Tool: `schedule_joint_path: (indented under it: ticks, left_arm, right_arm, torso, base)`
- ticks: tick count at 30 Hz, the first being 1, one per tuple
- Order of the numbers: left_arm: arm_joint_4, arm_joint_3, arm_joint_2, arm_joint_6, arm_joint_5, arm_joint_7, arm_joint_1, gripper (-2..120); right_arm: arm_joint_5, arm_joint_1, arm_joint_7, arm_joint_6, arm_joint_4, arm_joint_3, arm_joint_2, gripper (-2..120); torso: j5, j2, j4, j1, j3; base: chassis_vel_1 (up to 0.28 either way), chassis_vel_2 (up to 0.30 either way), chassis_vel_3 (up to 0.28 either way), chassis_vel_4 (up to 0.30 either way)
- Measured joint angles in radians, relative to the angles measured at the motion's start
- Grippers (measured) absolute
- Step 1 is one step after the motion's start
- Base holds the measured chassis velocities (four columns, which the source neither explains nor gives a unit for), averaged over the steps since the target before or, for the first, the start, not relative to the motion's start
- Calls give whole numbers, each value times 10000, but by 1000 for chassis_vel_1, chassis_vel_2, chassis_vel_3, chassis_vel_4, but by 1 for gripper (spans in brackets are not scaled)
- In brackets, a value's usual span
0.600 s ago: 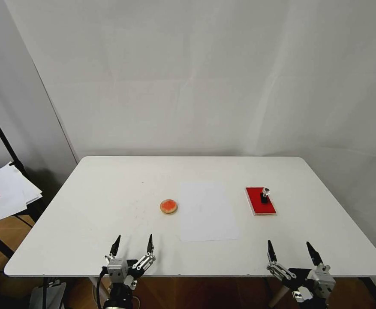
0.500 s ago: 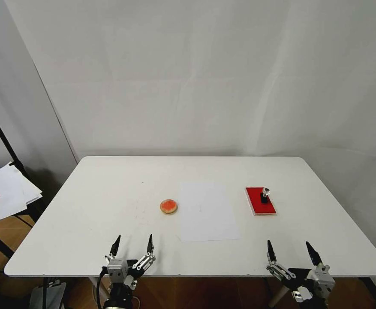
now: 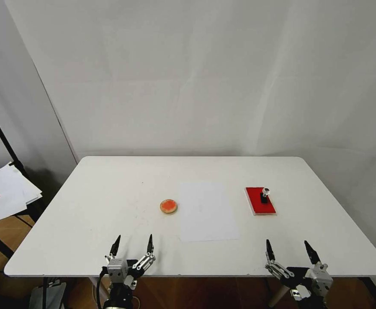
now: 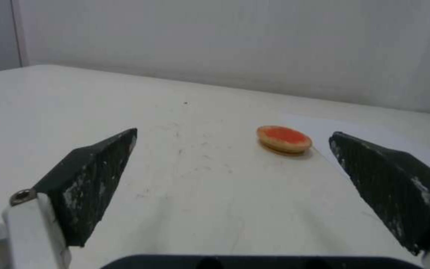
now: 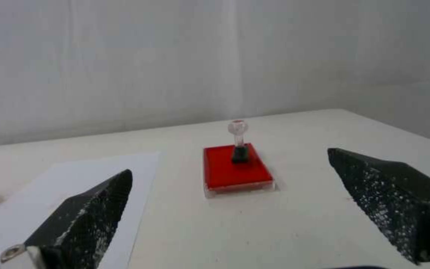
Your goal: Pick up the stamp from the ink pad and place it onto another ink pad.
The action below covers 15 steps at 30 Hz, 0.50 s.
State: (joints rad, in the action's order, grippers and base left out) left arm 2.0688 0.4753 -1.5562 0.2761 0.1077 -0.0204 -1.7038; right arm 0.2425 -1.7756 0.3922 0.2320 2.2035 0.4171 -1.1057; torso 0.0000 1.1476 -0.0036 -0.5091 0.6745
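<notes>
The stamp (image 3: pixel 264 195) (image 5: pixel 238 144), black-bodied with a round silvery knob, stands upright on the far part of the red rectangular ink pad (image 3: pixel 258 203) (image 5: pixel 227 175) at the table's right. The other ink pad (image 3: pixel 169 206) (image 4: pixel 283 139), a small round orange disc with a tan rim, lies left of centre. My right gripper (image 3: pixel 289 251) (image 5: pixel 230 179) hangs open over the near edge, well short of the red pad. My left gripper (image 3: pixel 132 245) (image 4: pixel 232 140) is open at the near edge, in front of the round pad. Nothing is between either pair of fingers.
A white sheet of paper (image 3: pixel 207 211) lies flat between the two pads. The white table (image 3: pixel 89 201) ends close behind my grippers. A stand with loose papers (image 3: pixel 1 193) is off the table's left side, and a white wall backs the table.
My right gripper has shifted very slightly left and toward the far edge. The left gripper, stamp and both pads have not moved.
</notes>
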Motion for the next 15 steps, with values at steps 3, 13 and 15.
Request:
schedule_joint_path:
  ticks: [3,13,15]
  left_arm:
    - [0,0,0,0,0,0,0,102]
    - [0,1,0,0,0,0,0,102]
    - [0,1,0,0,0,0,0,102]
  right_arm:
    - [542,1038,8,-285,-304,-172,295,100]
    - [1496,3271,-31,-511,-1797,-1086,767,100]
    - [1599,3474,-48,-525,-2032,-1255,821,100]
  torso:
    - [-1,0,-2,0,0]
    - [-1,0,-1,-1,1]
    - [-1,0,0,-1,1]
  base:
    - [0,0,0,0]
    - [0,0,0,0]
    - [0,0,0,0]
